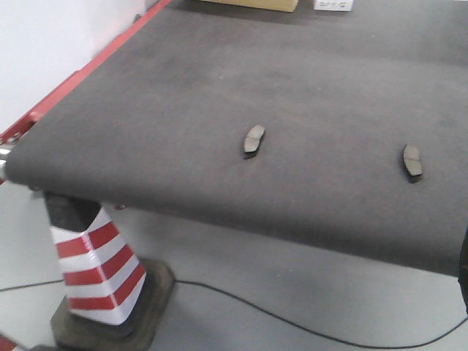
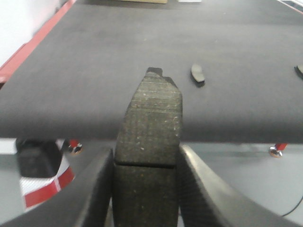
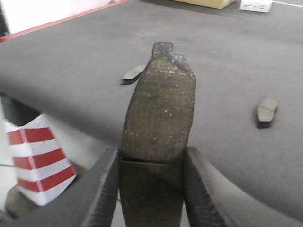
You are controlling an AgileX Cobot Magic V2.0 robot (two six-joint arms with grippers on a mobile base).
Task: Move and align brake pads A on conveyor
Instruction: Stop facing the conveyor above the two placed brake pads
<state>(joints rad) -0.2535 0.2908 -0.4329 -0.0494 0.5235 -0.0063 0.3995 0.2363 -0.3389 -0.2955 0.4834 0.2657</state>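
Observation:
Two dark-grey brake pads lie flat on the charcoal conveyor (image 1: 183, 88), one near the middle (image 1: 254, 140) and one to the right (image 1: 412, 161). My left gripper (image 2: 147, 158) is shut on a third brake pad (image 2: 151, 109), which sticks out forward past the belt's near edge. My right gripper (image 3: 151, 153) is shut on a fourth pad (image 3: 161, 104), held the same way. The lying pads show in the left wrist view (image 2: 198, 74) and the right wrist view (image 3: 133, 73), (image 3: 266, 111). Neither gripper appears in the front view.
A red-and-white striped cone (image 1: 95, 270) stands on the floor under the belt's near left corner. A black cable (image 1: 292, 322) runs across the floor. A red strip (image 1: 73, 80) borders the belt's left side. A cardboard box (image 1: 256, 4) and a white box (image 1: 333, 4) sit at the far end.

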